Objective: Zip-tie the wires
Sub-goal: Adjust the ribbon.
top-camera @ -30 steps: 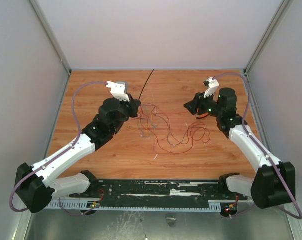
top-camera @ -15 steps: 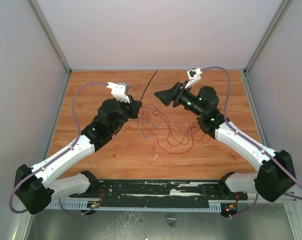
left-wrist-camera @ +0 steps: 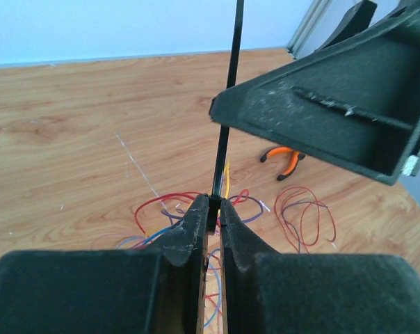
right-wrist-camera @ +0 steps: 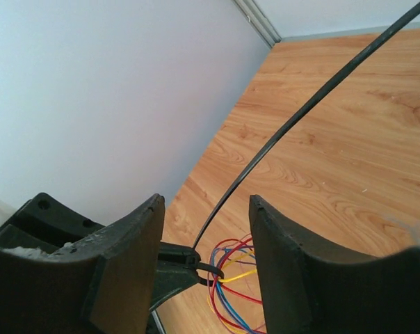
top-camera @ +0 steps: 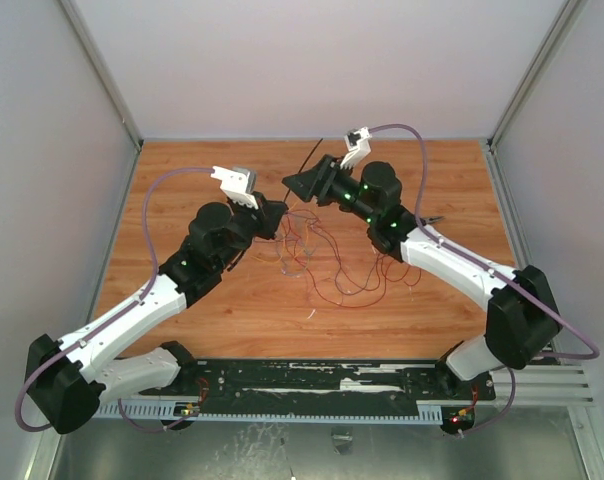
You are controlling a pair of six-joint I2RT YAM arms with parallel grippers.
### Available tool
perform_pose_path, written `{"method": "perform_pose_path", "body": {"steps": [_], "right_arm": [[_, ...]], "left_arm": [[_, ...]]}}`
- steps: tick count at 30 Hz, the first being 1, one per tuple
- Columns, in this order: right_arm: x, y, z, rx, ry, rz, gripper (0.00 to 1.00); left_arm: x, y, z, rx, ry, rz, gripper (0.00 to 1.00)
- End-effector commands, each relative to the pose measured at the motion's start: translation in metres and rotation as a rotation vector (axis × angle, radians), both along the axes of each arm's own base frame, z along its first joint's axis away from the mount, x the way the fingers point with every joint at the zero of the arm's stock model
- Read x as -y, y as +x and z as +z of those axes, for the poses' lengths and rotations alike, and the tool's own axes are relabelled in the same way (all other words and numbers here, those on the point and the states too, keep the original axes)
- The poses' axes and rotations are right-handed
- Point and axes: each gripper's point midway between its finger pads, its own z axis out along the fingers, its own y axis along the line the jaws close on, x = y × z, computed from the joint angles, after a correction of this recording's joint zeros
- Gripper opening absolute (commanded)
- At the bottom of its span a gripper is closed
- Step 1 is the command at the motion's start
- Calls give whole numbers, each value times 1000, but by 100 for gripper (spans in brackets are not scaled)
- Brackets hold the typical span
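Wooden tabletop (top-camera: 182, 180), upper centre of the overhead view: left gripper (left-wrist-camera: 213, 209) pinches the zip tie (left-wrist-camera: 231, 76) upright over the wires (top-camera: 337, 262). The right gripper (right-wrist-camera: 204, 202), parted and empty, straddles the strip and should close squarely, without bending it.

The middle of the tabletop (top-camera: 462, 170) is crowded: the left end effector (left-wrist-camera: 213, 205) pinches the zip tie (right-wrist-camera: 300, 111), which stands up between the parted fingers of the right end effector (right-wrist-camera: 204, 205), with the wires (top-camera: 342, 270) sprawled beneath both. There is open wood at the far right corner and along the near strip. Orange pliers (left-wrist-camera: 283, 158) lie beside the right arm.
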Motion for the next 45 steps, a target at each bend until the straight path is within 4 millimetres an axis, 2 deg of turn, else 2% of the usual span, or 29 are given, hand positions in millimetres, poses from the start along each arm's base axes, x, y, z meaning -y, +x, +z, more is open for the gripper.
{"method": "perform_pose_path", "body": {"steps": [1,4,7,10,17,23,27,33,37,41,45], "right_arm": [[-9,3,12,1,36,-10,51],[-14,1,5,-11,32,9,41],[-17,-2,5,-12,36,31,27],[-13,-4,14,9,44,20,1],[13,17,53,64,6,-82,0],[16,33,89,115,-20,-74,0],[13,35,102,137,-20,-62,0],[12,33,100,136,-20,-43,0],[6,25,89,120,-41,14,0],[1,9,71,83,-73,97,0],[3,-3,64,69,-79,123,0]], "left_arm": [[1,-1,16,57,-34,-18,0],[1,-1,17,62,-37,-16,0],[0,1,15,60,-32,-9,0],[1,2,11,56,-22,-7,0],[4,2,-3,29,-9,-19,0],[9,2,-23,-6,-8,-36,0],[10,4,-35,-23,0,-32,0],[10,6,-43,-37,14,-22,0],[6,9,-32,-16,1,4,0],[5,11,-13,6,-13,12,11],[7,9,3,31,-47,0,26]]}}
